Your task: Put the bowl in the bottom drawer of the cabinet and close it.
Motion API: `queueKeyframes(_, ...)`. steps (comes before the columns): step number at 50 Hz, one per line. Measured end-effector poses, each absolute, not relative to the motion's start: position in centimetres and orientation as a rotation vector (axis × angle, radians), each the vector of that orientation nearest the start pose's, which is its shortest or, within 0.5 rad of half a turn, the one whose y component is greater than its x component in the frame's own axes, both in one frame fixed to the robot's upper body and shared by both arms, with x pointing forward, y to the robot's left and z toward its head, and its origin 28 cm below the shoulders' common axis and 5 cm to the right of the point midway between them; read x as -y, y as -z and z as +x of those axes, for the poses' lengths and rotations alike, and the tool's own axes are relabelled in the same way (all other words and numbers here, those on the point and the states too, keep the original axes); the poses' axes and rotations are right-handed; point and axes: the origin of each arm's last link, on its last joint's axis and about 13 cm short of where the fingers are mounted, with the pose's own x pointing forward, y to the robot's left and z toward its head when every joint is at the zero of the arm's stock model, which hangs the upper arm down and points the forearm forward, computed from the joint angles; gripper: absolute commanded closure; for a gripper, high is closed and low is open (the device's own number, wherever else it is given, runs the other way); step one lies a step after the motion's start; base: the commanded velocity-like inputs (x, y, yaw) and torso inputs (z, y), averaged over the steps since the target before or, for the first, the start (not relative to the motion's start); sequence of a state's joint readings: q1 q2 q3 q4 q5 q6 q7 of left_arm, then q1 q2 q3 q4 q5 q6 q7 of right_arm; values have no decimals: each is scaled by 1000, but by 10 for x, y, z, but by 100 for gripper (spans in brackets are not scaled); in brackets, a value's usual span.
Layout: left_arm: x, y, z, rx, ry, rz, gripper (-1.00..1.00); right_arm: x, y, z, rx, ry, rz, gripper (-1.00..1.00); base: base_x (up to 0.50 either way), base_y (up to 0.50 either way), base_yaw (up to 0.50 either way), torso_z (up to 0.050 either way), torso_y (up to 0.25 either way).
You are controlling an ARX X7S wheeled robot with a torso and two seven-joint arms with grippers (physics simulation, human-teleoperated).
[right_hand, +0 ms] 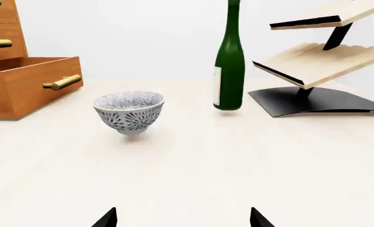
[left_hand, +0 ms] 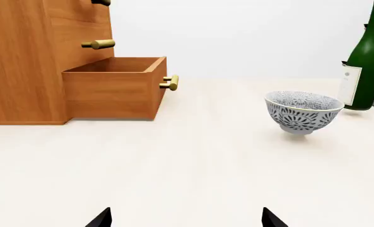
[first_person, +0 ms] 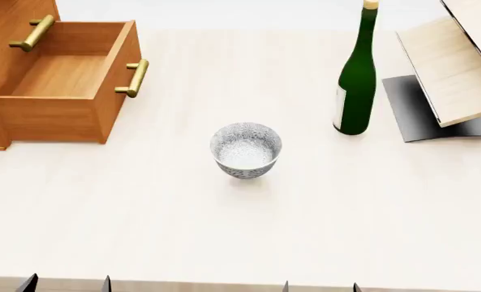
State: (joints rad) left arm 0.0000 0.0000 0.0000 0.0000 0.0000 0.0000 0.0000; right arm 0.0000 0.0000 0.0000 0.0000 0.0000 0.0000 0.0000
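Note:
The bowl, white with a fine blue-grey pattern, stands upright on the pale table, alone near the middle; it also shows in both wrist views. The cabinet stands at the far left with its bottom drawer pulled out and empty. My left gripper and right gripper sit at the near table edge, well short of the bowl. Both are open with nothing between the fingertips.
A green wine bottle stands right of the bowl. Beyond it a rack of pale slanted boards rests on a black base. Two upper drawers with brass handles are shut.

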Motion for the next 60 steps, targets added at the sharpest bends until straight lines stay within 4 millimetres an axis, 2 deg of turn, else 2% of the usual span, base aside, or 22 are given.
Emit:
queueKeyframes(21, -204, -12, 210, 1, -11, 5, -100, 96, -10, 207, 37, -15, -73, -100, 0, 0, 0, 0, 0)
queueKeyframes(30, -205, -28, 204, 31, -14, 4, -100, 96, -13, 206, 30, -11, -67, -100, 0, 0, 0, 0, 0)
queueKeyframes(35, -206, -39, 193, 62, -8, 19, -100, 97, -21, 206, 24, -7, -45, -100, 0, 0, 0, 0, 0)
queueKeyframes(42, -208, -49, 173, 99, -10, 32, -100, 98, -39, 207, 19, -15, -40, -100, 0, 0, 0, 0, 0)
queueKeyframes(51, -210, -51, 150, 116, -26, 41, -100, 98, -83, 216, 46, -21, -28, -100, 0, 0, 0, 0, 0)
queueKeyframes(60, -211, -44, 139, 106, -30, 48, -100, 100, -129, 227, 96, -19, 0, -100, 0, 0, 0, 0, 0)
